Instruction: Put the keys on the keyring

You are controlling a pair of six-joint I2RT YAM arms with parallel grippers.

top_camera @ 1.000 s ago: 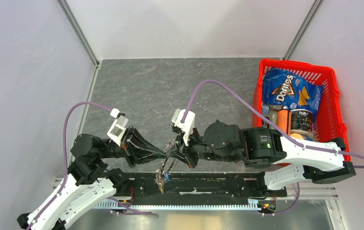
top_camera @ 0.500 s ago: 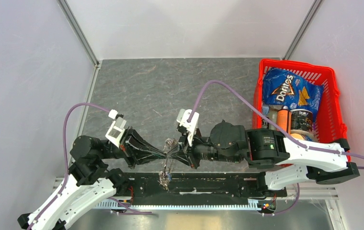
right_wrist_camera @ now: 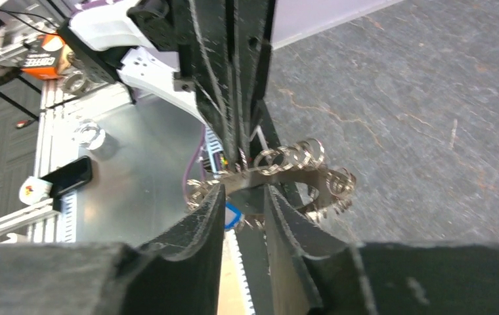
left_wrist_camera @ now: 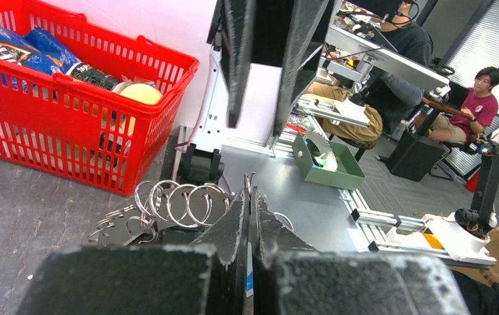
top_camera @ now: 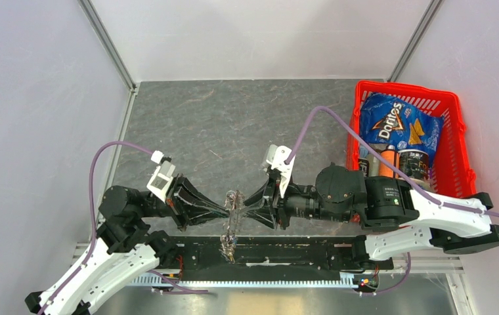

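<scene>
Left pincer (top_camera: 226,209) clenched on keyring (top_camera: 235,197), right pincer (top_camera: 244,210) released, Doritos bag (top_camera: 394,125) in red basket (top_camera: 408,85)

Item: keyring (top_camera: 234,200), between both sets of fingertips, too small from overhead to separate its keys; lower part hidden behind left gripper (left_wrist_camera: 250,197) in its wrist view. Item: blue scrap (right_wrist_camera: 232,215) just beside right gripper (right_wrist_camera: 243,197), blurred, unidentifiable.

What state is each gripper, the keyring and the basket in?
left gripper, shut on the keyring
right gripper, open, jaws apart at the keyring
keyring, hanging from the left gripper
red basket, upright, full
</scene>
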